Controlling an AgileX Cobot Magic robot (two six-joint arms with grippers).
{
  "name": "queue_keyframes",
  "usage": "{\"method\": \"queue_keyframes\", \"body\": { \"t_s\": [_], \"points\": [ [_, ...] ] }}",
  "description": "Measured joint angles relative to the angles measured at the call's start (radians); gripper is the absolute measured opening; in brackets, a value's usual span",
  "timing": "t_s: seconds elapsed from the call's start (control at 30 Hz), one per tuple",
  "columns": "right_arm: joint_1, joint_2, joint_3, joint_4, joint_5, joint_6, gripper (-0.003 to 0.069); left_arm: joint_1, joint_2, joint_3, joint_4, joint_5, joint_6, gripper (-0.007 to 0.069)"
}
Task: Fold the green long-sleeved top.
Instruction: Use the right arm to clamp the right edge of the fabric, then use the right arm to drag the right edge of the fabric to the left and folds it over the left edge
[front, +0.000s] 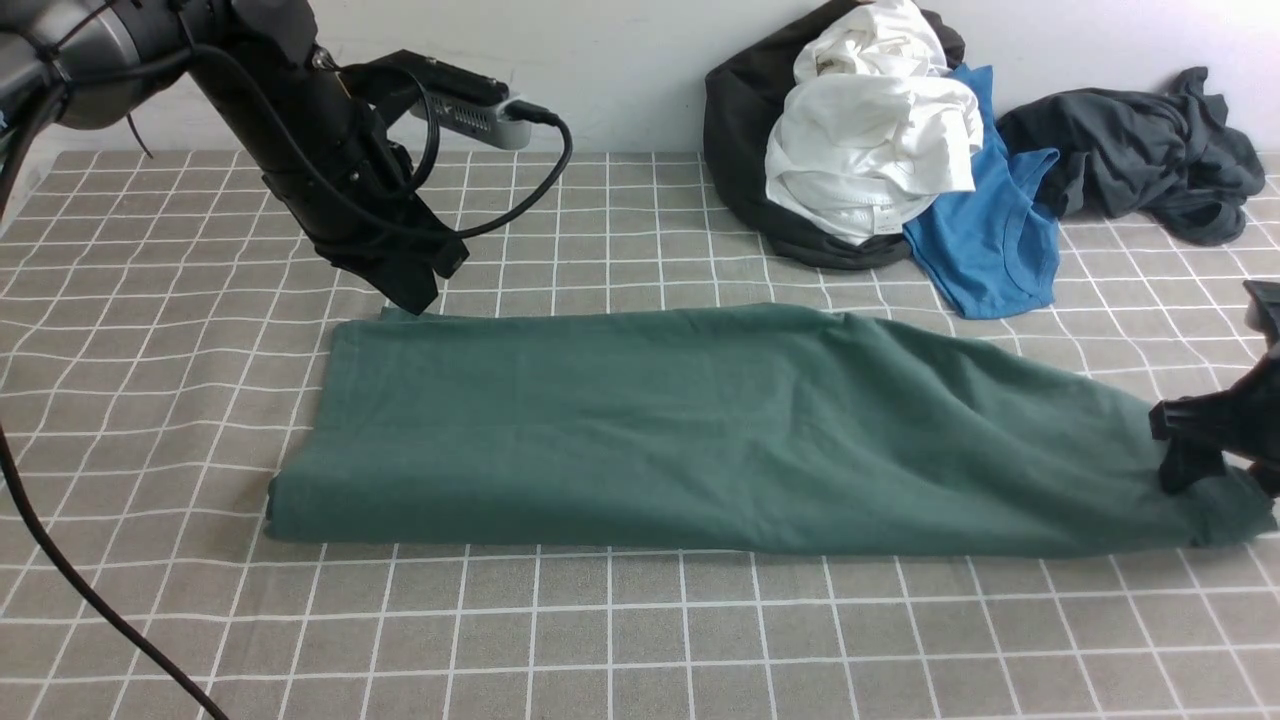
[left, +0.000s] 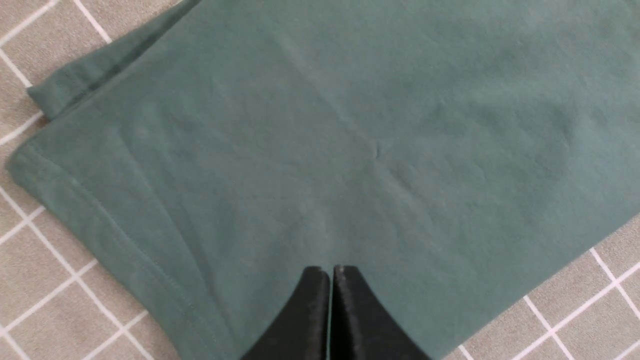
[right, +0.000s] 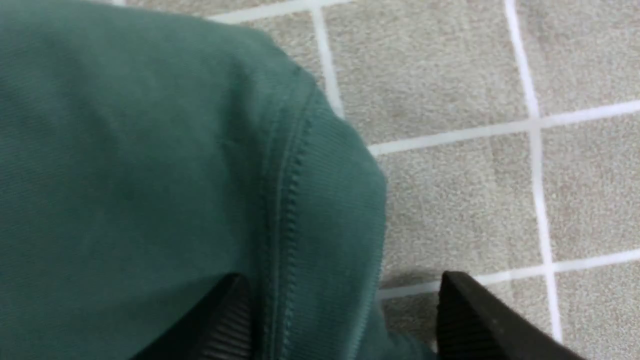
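The green long-sleeved top (front: 700, 430) lies folded into a long band across the checked table. Its logo and neck label are hidden. My left gripper (front: 415, 298) is over the band's far left corner. In the left wrist view the left gripper (left: 330, 271) is shut and empty well above the flat green cloth (left: 375, 125). My right gripper (front: 1225, 478) is at the band's right end. In the right wrist view the right gripper (right: 345, 300) is open, with the top's ribbed edge (right: 330, 200) between the two fingers.
A pile of clothes sits at the back right: a black garment (front: 740, 150), a white one (front: 870, 130), a bright blue one (front: 990, 240) and a charcoal-grey one (front: 1140, 150). A black cable (front: 60, 570) hangs at the front left.
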Motion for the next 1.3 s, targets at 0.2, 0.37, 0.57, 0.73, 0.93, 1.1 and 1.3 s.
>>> {"method": "queue_keyframes", "body": {
  "t_s": [0.2, 0.37, 0.57, 0.73, 0.93, 1.1, 1.3],
  "points": [
    [0.060, -0.057, 0.000, -0.020, 0.007, -0.055, 0.0085, 0.000, -0.008, 0.002, -0.002, 0.000, 0.001, -0.0007],
    [0.062, -0.129, -0.043, -0.115, 0.082, -0.044, 0.0067, 0.000, -0.098, 0.006, 0.024, 0.000, -0.027, -0.0007],
    [0.080, -0.267, -0.283, -0.190, 0.278, -0.040, 0.0067, 0.000, -0.391, 0.069, 0.117, 0.001, -0.149, -0.0007],
    [0.232, -0.265, -0.507, 0.002, 0.367, -0.155, 0.0067, 0.000, -0.605, 0.229, 0.149, 0.020, -0.193, -0.0007],
    [0.542, -0.119, -0.746, 0.136, 0.372, -0.196, 0.0067, 0.000, -0.831, 0.358, 0.163, 0.028, -0.218, -0.0007],
    [0.747, 0.103, -0.894, 0.160, 0.359, -0.144, 0.0067, 0.000, -0.989, 0.444, 0.163, 0.029, -0.221, -0.0007],
    [0.876, 0.350, -1.018, 0.182, 0.274, -0.067, 0.0067, 0.000, -1.160, 0.583, 0.165, 0.032, -0.225, -0.0007]
  ]
}}
